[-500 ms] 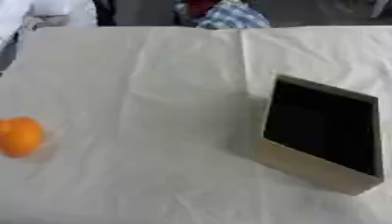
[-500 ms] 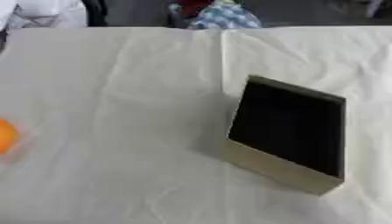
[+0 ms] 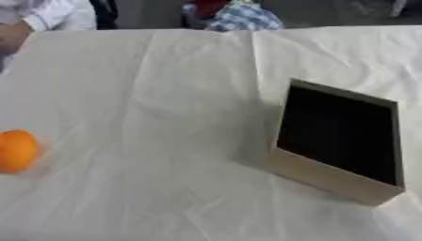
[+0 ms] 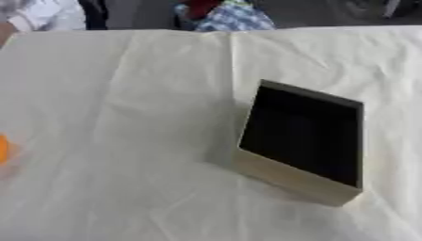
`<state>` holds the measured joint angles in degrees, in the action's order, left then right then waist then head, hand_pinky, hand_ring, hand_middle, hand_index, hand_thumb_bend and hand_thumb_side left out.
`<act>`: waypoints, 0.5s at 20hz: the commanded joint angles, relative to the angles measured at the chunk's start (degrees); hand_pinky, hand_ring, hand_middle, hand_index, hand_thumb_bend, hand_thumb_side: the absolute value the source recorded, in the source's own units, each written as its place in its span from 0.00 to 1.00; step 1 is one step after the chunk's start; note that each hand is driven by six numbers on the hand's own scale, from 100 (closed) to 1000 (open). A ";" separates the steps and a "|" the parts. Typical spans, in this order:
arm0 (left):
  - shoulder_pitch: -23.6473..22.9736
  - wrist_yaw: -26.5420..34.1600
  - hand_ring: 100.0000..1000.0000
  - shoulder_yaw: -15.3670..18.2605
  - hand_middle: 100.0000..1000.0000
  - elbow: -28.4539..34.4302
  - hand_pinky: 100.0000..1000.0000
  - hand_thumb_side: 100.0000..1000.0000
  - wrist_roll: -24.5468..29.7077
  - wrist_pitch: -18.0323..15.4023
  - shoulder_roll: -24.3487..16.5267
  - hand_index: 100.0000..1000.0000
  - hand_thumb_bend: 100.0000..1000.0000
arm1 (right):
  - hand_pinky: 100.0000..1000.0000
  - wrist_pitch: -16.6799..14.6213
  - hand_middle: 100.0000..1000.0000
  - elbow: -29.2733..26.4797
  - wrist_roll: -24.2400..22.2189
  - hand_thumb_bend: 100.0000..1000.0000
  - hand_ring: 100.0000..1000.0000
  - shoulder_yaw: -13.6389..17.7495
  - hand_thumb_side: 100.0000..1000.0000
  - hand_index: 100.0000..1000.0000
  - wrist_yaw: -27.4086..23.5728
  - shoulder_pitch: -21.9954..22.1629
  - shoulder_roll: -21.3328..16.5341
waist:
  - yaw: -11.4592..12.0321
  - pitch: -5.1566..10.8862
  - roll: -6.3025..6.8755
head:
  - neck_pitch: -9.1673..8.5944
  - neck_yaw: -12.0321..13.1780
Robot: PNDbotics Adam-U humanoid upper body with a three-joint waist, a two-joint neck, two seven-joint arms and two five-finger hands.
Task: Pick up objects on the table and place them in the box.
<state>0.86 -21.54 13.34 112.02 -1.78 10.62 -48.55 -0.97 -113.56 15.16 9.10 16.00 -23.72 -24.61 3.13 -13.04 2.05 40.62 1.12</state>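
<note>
An orange round fruit (image 3: 16,150) lies on the white tablecloth at the far left edge of the left eye view; only a sliver of it (image 4: 3,148) shows in the right eye view. A tan box (image 3: 329,181) with a dark inside stands right of centre, its opening facing up. Nothing can be made out inside the box. Neither of my hands shows in either view.
The white cloth (image 3: 148,94) is creased, with a fold line running down the middle. At the far edge of the table sit people, one in a white sleeve (image 3: 58,14) at the top left and another in a plaid shirt (image 3: 239,19).
The whole picture has shifted slightly, so the camera moved. The fruit and the box keep their places on the cloth.
</note>
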 commanded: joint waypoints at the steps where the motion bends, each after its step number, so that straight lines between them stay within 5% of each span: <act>1: 0.69 -5.31 0.76 -0.27 0.75 0.04 0.71 0.49 7.10 0.06 -4.48 0.81 0.41 | 0.56 0.11 0.53 -1.03 0.00 0.00 0.65 0.08 0.77 0.76 0.27 -0.60 -1.86 | 0.04 1.04 0.10 | -0.35 -0.23; 10: 3.11 -11.78 0.84 -2.15 0.82 -3.39 0.81 0.35 24.31 1.14 -8.33 0.85 0.60 | 0.55 0.14 0.53 -1.03 -0.14 0.00 0.65 -0.07 0.77 0.76 0.18 -0.63 -1.95 | -0.09 1.06 0.29 | -0.23 -0.58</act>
<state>3.39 -32.30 10.92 108.83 20.64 11.58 -53.83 -0.93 -113.56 15.12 8.80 16.00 -23.71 -24.94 3.06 -13.03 2.24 40.62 0.74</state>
